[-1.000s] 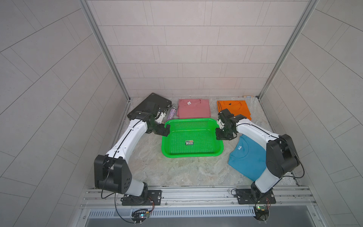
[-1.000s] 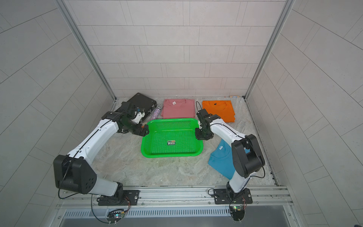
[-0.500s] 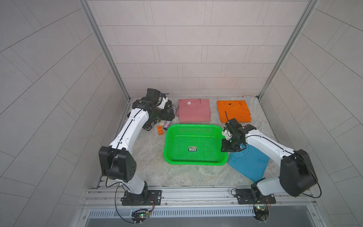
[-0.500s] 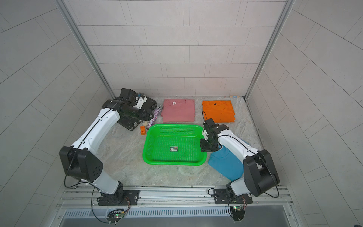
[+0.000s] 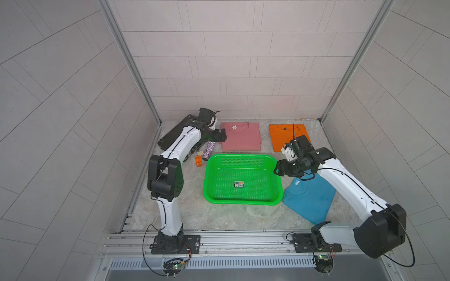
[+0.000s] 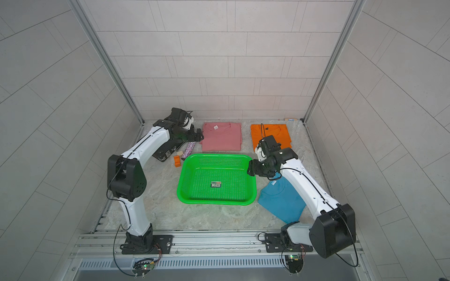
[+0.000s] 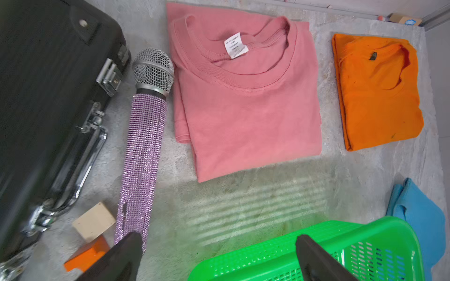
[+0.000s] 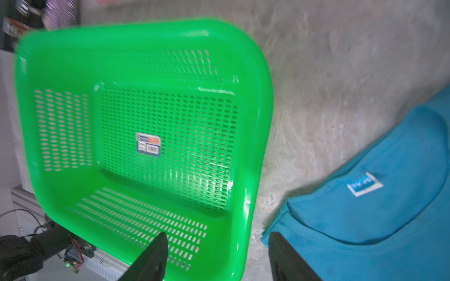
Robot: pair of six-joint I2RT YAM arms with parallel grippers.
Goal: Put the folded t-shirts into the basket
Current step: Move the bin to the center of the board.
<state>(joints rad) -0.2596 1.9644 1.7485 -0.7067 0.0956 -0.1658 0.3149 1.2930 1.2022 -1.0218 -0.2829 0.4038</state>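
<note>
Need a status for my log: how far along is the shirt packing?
Done: nothing; the basket holds only its sticker. In hand: nothing; left gripper and right gripper are open, empty. To do: pink t-shirt, orange t-shirt and teal t-shirt, all lying on the table.

Both top views high over near edge, facing down across whole table (image 5: 219,219), wrist views close, low, sharing green basket (image 7: 255,258).
</note>
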